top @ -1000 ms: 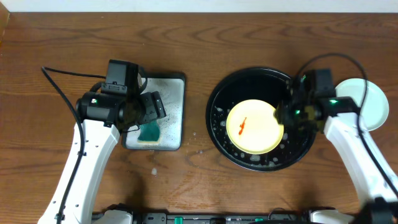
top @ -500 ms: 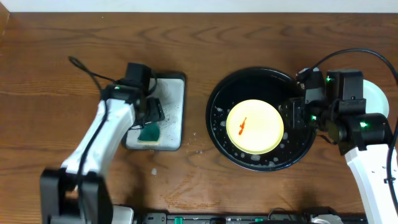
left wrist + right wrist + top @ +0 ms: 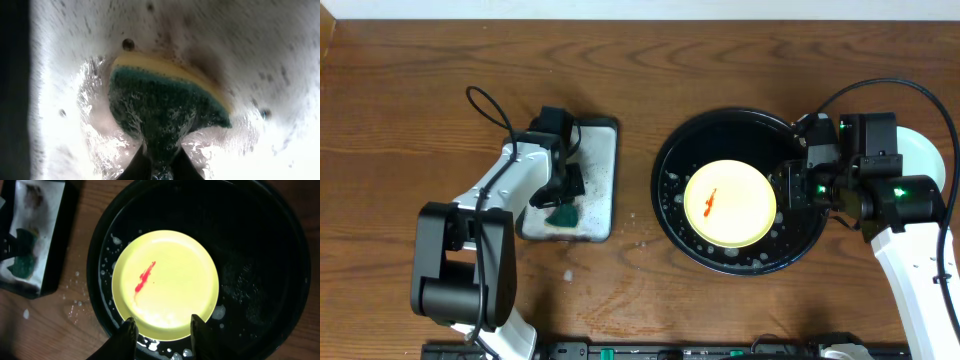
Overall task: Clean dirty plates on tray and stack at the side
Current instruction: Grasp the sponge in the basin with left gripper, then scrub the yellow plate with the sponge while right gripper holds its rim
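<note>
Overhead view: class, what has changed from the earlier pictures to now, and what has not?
The left gripper, open before, shut on the sponge in the soapy tray. The right arm drew back rightward; the right gripper is open over the yellow plate edge. Yellow plate and black tray stayed put.

Red-smeared pale yellow plate (image 3: 730,204) flat in black tray (image 3: 740,135); pale mint plate (image 3: 927,160), possibly two, just beside it.

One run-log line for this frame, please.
left gripper: shut on sponge in soapy tray | right gripper: open over yellow plate rim | yellow plate: red smear, in black tray
</note>
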Available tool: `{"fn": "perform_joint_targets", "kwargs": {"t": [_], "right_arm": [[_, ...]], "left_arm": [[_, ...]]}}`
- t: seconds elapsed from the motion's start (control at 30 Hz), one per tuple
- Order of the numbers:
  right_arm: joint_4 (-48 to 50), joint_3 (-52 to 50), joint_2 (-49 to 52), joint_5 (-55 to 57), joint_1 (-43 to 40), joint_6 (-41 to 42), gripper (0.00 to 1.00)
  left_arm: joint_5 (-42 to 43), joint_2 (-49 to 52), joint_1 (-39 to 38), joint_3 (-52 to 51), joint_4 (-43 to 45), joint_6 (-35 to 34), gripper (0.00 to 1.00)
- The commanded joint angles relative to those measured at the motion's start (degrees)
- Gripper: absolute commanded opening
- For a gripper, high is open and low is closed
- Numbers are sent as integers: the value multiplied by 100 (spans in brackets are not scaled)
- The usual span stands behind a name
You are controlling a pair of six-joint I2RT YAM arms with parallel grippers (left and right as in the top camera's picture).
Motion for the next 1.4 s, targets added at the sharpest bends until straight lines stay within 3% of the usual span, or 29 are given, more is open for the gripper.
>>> {"fn": "perform_joint_targets", "kwargs": {"t": [0.0, 0.03, 0.17, 0.27, 0.4, 0.53, 0.67, 0.7, 0.9, 1.1, 1.37], "right_arm": [[4, 0, 13, -83, 33, -103, 32], [4, 0, 13, -83, 33, -103, 32], [9, 0, 13, -81, 33, -103, 31], [7, 0, 13, -83, 33, -103, 31], [7, 0, 13, -83, 33, -103, 31], [-11, 0, 13, -81, 33, -103, 31], [-52, -2, 66, -59, 31, -101, 32], [-57, -11, 107, -55, 31, -101, 32], [-48, -63, 717, 186, -103, 136, 30], [9, -63, 1644, 197, -597, 352, 30], [-197, -66, 2780, -236, -654, -42, 31]], "left_arm": [[459, -302, -17, 181, -240, 59, 8], [459, -422, -17, 227, -299, 59, 8], [457, -824, -39, 238, -437, 57, 47], [455, -852, -61, 177, -542, 57, 57], [448, -717, -66, -138, -352, 55, 57], [459, -476, -72, -597, 142, -37, 49], [459, -273, -76, -846, 407, -116, 11], [459, -269, -76, -844, 407, -116, 8], [461, -411, -76, -385, -63, -68, 7], [754, -754, -179, 745, -1034, 173, 7], [1703, -1263, -1027, 1235, -861, 52, 7]]}}
